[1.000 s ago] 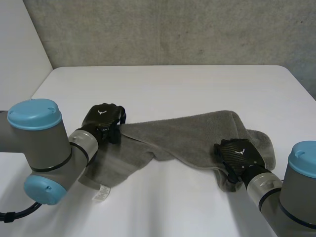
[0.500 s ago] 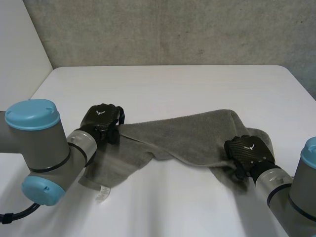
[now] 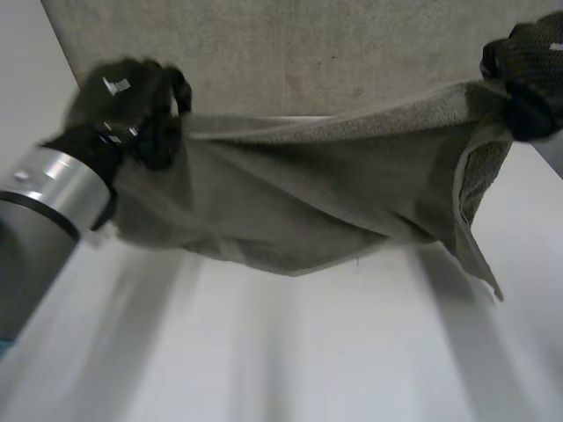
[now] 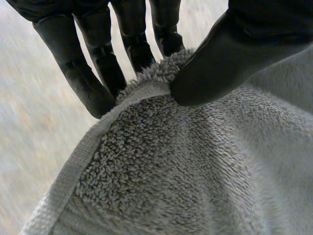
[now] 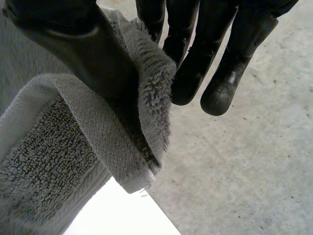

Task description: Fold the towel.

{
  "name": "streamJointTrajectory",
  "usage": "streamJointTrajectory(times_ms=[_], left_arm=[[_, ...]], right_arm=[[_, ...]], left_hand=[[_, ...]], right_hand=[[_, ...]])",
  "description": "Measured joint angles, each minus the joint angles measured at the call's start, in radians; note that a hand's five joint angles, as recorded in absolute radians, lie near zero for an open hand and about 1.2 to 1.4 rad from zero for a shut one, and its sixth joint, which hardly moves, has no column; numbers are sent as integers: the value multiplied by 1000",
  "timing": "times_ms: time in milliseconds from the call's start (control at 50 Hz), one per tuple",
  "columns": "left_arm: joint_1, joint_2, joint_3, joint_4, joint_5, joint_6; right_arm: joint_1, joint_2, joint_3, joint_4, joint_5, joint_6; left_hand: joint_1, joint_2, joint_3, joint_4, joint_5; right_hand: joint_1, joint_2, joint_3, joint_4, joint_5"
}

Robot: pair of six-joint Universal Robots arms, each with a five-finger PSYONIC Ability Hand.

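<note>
The grey towel (image 3: 308,193) hangs in the air above the white table (image 3: 290,352), stretched between my two hands and sagging in the middle. My left hand (image 3: 132,101) holds its left top corner; in the left wrist view the thumb (image 4: 220,63) pinches the towel's edge (image 4: 146,88) against the fingers (image 4: 98,73). My right hand (image 3: 528,70) holds the right top corner, high up. In the right wrist view its thumb (image 5: 83,49) presses the towel's hem (image 5: 146,93) against the fingers (image 5: 195,63). A loose flap (image 3: 475,229) hangs below the right hand.
A grey concrete wall (image 3: 334,53) stands behind the table. The table's surface lies bare beneath the hanging towel.
The right hand closed on the towel's right corner. Both hands then rose high, lifting the towel off the table and spreading it between them.
</note>
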Motion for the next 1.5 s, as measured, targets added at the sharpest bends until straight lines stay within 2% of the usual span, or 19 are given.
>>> streamJointTrajectory(times_ms=[80, 160, 280, 380, 480, 540, 640, 740, 840, 1000, 1140, 1300, 1360, 1420, 1500], left_arm=[[2, 59, 27, -41, 3, 22], [1, 29, 47, -72, 4, 59], [-1, -166, 78, -92, 1, 160], [1, -381, 162, -99, -7, 269], [5, -515, 309, -103, -19, 351], [7, -549, 436, -89, -48, 376], [6, -513, 602, 12, -139, 349], [5, -443, 646, 131, -189, 291], [5, -384, 573, 201, -191, 243], [14, -351, 285, 216, -120, 233], [26, -332, -35, 222, -19, 256], [22, -310, -289, 266, 46, 331], [18, -308, -341, 292, 51, 366], [15, -308, -355, 308, 51, 382], [13, -308, -351, 318, 47, 389]], right_arm=[[-19, 101, -166, 186, -40, -70], [-19, 218, -265, 314, -48, -175], [28, 425, -336, 380, 15, -341], [82, 600, -428, 344, 116, -452], [121, 718, -575, 186, 188, -508], [145, 747, -658, -21, 209, -509], [181, 680, -650, -415, 203, -463], [195, 568, -545, -678, 164, -396], [194, 500, -426, -708, 93, -350], [182, 487, -277, -465, -32, -338], [111, 499, -103, -247, -132, -369], [48, 538, 71, -176, -175, -422], [34, 566, 110, -175, -170, -415], [30, 581, 125, -177, -157, -379], [29, 590, 132, -180, -132, -276]], left_hand=[[0, 0, 0, 1, 0], [0, 0, 1, 1, 0], [0, 0, 1, 1, 0], [0, 0, 2, 1, 0], [0, 0, 2, 1, 15], [0, 0, 2, 1, 22], [0, 0, 3, 1, 29], [12, 0, 3, 1, 34], [16, 0, 3, 1, 38], [19, 0, 3, 1, 38], [19, 0, 3, 1, 38], [19, 0, 4, 1, 38], [19, 0, 4, 1, 38], [19, 0, 4, 1, 38], [19, 0, 4, 1, 38]], right_hand=[[0, 0, 0, 0, 0], [0, 0, 0, 0, 0], [0, 0, 0, 1, 0], [0, 0, 0, 1, 0], [0, 0, 0, 1, 0], [0, 0, 0, 1, 0], [0, 0, 1, 2, 0], [0, 10, 15, 3, 7], [0, 10, 16, 4, 8], [0, 11, 16, 4, 8], [0, 15, 16, 4, 8], [0, 15, 16, 4, 8], [-99, -79, -95, -113, -97], [-343, -330, -340, -351, -342], [-547, -500, -539, -551, -555]])
